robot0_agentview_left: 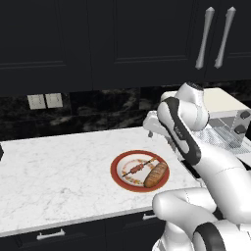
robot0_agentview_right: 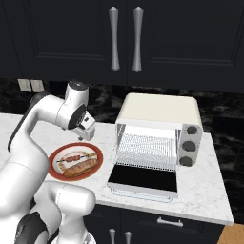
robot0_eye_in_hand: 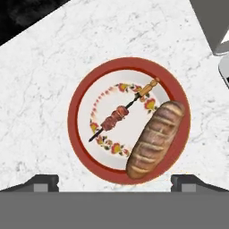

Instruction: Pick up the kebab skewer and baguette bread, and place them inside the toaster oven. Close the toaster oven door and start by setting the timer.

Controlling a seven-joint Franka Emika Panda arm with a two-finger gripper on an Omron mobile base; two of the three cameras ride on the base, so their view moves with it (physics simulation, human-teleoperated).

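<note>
On a red-rimmed plate (robot0_agentview_left: 117,164) (robot0_agentview_right: 55,153) (robot0_eye_in_hand: 80,89) lie the kebab skewer (robot0_agentview_left: 137,168) (robot0_agentview_right: 74,157) (robot0_eye_in_hand: 117,115) and the baguette bread (robot0_agentview_left: 156,175) (robot0_agentview_right: 80,167) (robot0_eye_in_hand: 156,138) side by side. My gripper (robot0_agentview_right: 86,136) (robot0_eye_in_hand: 115,183) hangs above the plate, open and empty, its fingertips (robot0_eye_in_hand: 42,182) wide apart. To the plate's right stands the cream toaster oven (robot0_agentview_right: 159,112) (robot0_agentview_left: 223,100). The toaster oven door (robot0_agentview_right: 143,178) is folded down flat, and the wire rack (robot0_agentview_right: 147,145) shows inside. Dark knobs (robot0_agentview_right: 189,146) sit on the oven's right face.
The white marble counter (robot0_agentview_left: 54,162) (robot0_agentview_right: 205,186) runs left of the plate and ends at a front edge. Dark upper cabinets with silver handles (robot0_agentview_right: 125,38) hang overhead. Wall outlets (robot0_agentview_left: 45,101) sit on the black backsplash. My arm (robot0_agentview_left: 196,152) crosses in front of the oven.
</note>
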